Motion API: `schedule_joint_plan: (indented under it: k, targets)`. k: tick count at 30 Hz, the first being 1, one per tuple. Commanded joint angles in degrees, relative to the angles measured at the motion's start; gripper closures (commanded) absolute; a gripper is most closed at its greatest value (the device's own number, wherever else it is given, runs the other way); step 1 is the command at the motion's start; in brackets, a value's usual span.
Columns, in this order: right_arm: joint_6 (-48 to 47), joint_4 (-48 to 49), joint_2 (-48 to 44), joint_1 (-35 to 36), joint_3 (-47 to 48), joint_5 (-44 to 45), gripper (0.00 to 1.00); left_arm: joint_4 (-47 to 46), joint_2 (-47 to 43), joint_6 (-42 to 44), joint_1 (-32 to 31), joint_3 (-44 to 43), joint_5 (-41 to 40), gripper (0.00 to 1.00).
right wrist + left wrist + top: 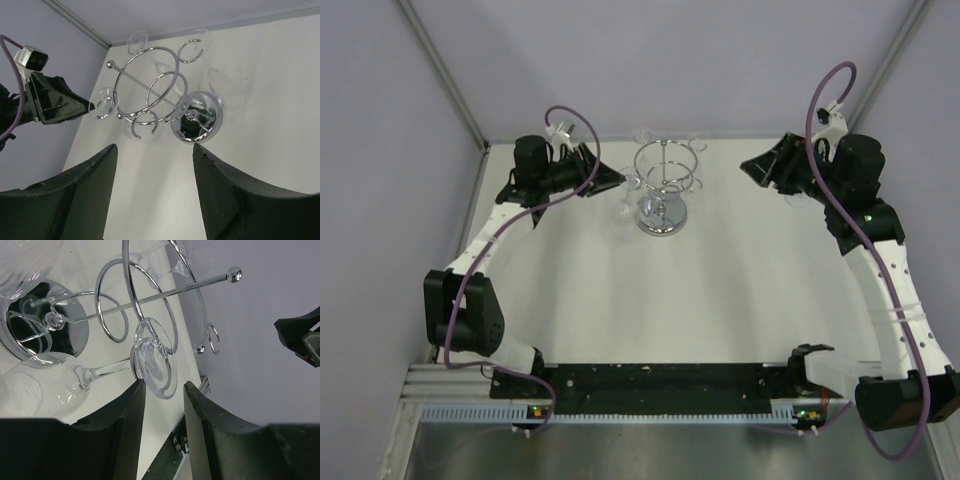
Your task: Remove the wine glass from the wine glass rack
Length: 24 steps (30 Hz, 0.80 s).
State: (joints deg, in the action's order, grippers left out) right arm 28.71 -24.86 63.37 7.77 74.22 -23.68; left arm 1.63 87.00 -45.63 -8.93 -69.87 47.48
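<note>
I have the left gripper [164, 387] spread at the wine glass [155, 357] foot, ready to pinch. The glass hangs inverted on the wine glass rack [662, 215], mid far edge of the tabletop [720, 290]. Right gripper [152, 150] is spread, empty, out of the way.

Left gripper [618, 178] sits upper left of centre, jaws partly apart. Right gripper [747, 167] sits upper right, jaws wide.

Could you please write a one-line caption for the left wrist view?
Open left hand poised at the foot of a wine glass hanging from the chrome rack.
</note>
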Motion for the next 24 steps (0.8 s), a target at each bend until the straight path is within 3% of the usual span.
schedule_joint_plan:
  k: [1,4,24]
  targets:
    - [0.29,2.71,-1.50,0.58,-0.39,-0.22,0.38,-5.22,-0.87,-1.65,0.05,-2.82,0.94,0.59]
    - [0.29,2.71,-1.50,0.49,-0.65,-0.31,0.38,-6.90,-0.34,-3.24,-0.04,-2.91,1.29,0.63]
    - [0.38,4.12,-1.76,0.49,-2.67,-0.75,0.38,-6.90,3.08,-4.03,-2.32,-4.84,-0.90,0.64]
